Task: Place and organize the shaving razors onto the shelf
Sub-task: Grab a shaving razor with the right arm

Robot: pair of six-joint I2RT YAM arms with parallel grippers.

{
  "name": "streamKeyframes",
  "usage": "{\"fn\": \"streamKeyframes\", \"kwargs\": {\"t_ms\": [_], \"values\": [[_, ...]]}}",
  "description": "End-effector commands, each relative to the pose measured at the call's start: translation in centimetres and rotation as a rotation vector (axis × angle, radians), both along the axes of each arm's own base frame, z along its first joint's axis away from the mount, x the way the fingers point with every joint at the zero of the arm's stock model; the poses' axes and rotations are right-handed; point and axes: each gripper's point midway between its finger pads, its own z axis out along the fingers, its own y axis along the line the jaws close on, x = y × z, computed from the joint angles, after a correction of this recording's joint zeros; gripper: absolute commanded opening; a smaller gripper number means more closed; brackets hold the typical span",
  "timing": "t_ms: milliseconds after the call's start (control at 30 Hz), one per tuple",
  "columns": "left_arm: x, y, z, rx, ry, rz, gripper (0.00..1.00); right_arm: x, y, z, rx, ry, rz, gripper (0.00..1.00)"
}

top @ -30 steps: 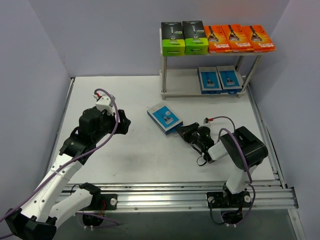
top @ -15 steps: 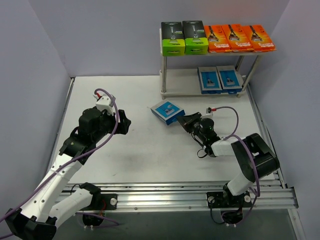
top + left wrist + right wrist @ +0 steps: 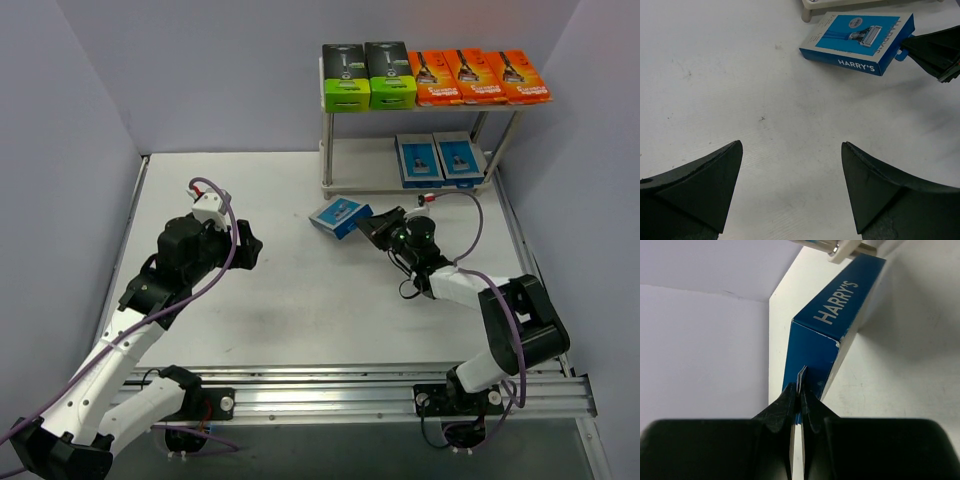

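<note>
Seven razor packs lie on the shelf, five on top and two blue below. The last blue Harry's pack, just beside the shelf, is pinched by its tab in the right gripper. The left gripper is spread and holds nothing.

White tabletop, matte, shows light scuffs and a few dark specks. Plain pale lavender-grey walls close it in: back wall, left wall, right wall. Ribbed aluminium rail runs along near edge. Light is even and soft, shadows faint.
</note>
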Motion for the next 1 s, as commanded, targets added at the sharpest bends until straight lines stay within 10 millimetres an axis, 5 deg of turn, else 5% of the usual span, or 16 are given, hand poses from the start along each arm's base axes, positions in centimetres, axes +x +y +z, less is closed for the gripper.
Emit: {"fn": "streamKeyframes", "kwargs": {"t_ms": [0, 967], "values": [[0.1, -0.6, 2.3, -0.044, -0.055, -0.016, 0.89, 0.8, 0.4, 5.1, -0.031, -0.131, 0.061, 0.00], [0.1, -0.4, 2.4, -0.042, -0.060, -0.008, 0.89, 3.3, 1.7, 11.4, -0.272, -0.226, 0.239, 0.00]]}}
